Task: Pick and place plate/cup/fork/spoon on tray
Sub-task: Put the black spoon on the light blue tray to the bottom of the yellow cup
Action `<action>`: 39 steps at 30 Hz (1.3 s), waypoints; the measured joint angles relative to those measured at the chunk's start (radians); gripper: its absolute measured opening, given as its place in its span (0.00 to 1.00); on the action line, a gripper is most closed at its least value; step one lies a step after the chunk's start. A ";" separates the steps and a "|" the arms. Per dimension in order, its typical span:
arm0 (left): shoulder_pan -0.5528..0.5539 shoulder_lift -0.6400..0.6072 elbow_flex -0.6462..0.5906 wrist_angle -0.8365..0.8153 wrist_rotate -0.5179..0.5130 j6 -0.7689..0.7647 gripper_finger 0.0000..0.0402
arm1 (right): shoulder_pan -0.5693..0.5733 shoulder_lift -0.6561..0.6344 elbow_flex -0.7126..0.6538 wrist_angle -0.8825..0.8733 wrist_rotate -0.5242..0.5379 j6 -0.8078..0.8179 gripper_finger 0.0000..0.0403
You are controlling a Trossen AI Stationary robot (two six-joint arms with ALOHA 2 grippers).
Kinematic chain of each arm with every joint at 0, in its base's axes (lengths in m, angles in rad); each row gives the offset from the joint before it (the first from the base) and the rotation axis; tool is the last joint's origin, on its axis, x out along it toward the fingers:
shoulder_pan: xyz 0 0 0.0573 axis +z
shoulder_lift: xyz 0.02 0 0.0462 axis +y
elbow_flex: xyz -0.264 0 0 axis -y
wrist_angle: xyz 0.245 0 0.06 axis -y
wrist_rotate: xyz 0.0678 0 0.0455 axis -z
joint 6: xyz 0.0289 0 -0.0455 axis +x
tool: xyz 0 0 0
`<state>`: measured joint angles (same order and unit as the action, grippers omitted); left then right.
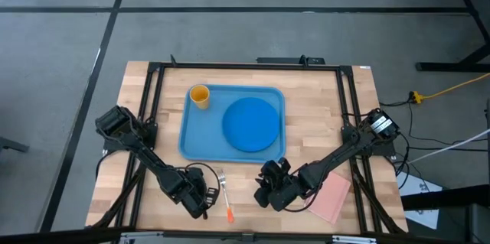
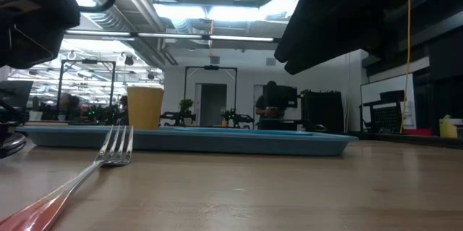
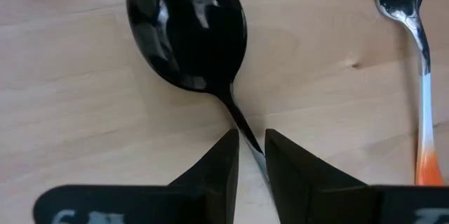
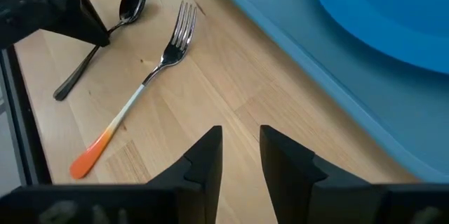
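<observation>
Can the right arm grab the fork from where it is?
Probably yes. The fork lies flat on bare table just ahead of the right gripper, with nothing between them. The left gripper is busy beside it at the spoon, so it's a bit crowded.

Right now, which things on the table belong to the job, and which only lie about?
Job: light blue rectangular plastic tray, deep blue round plate, yellow-orange cup, orange-handled metal fork, dark spoon.
Lying about: pink rectangular book.
</observation>
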<state>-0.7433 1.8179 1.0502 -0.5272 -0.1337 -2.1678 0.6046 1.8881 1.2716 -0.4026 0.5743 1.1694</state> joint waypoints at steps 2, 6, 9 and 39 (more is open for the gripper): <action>0.000 0.011 0.001 -0.004 0.006 -0.004 0.16 | 0.000 0.000 0.000 0.000 0.000 0.000 0.25; -0.002 0.016 0.001 -0.025 0.017 0.003 0.16 | 0.000 0.000 0.000 0.000 0.000 0.000 0.25; -0.011 0.010 0.001 -0.047 0.017 0.004 0.16 | 0.000 0.000 0.000 0.000 0.000 0.000 0.25; -0.036 0.013 -0.002 -0.131 0.065 0.195 0.16 | 0.000 0.000 0.000 0.001 -0.001 0.003 0.25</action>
<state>-0.7792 1.8313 1.0485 -0.6579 -0.0685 -1.9725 0.6048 1.8881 1.2716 -0.4015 0.5735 1.1725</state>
